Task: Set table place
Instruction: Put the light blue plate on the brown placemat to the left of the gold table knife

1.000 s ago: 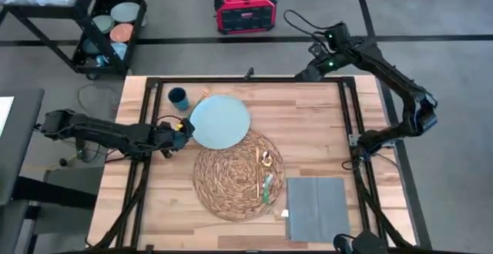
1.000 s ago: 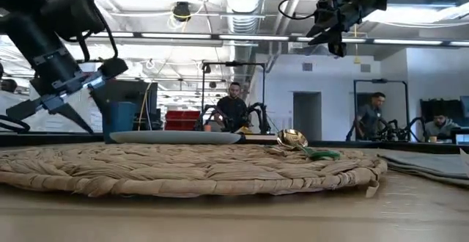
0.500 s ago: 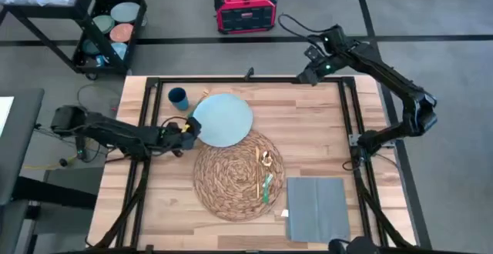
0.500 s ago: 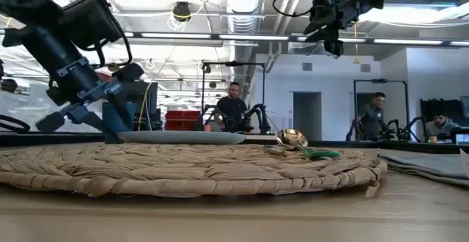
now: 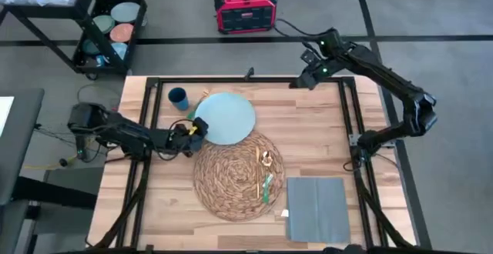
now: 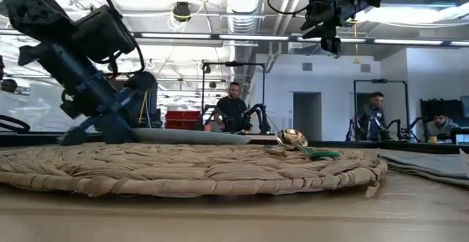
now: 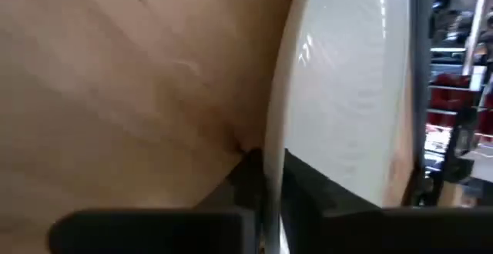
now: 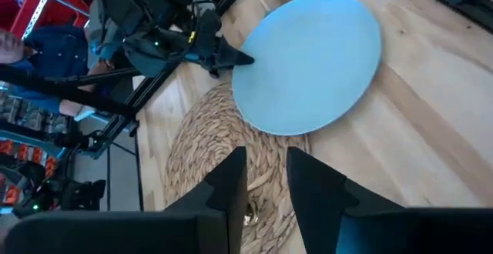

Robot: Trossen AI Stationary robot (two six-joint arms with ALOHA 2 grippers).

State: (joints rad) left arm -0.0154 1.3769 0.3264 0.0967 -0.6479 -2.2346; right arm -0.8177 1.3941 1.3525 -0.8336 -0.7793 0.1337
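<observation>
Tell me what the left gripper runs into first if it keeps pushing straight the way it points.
The pale blue plate: the left gripper is already at its rim, fingers on either side of the edge.

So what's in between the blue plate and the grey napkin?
In the high view, the straw mat fills that stretch between the plate and the napkin, and the green-handled cutlery lies on the mat's side nearest the napkin.

You can read no text, label, brand, number or sign in these views, not on any object or wall.
</observation>
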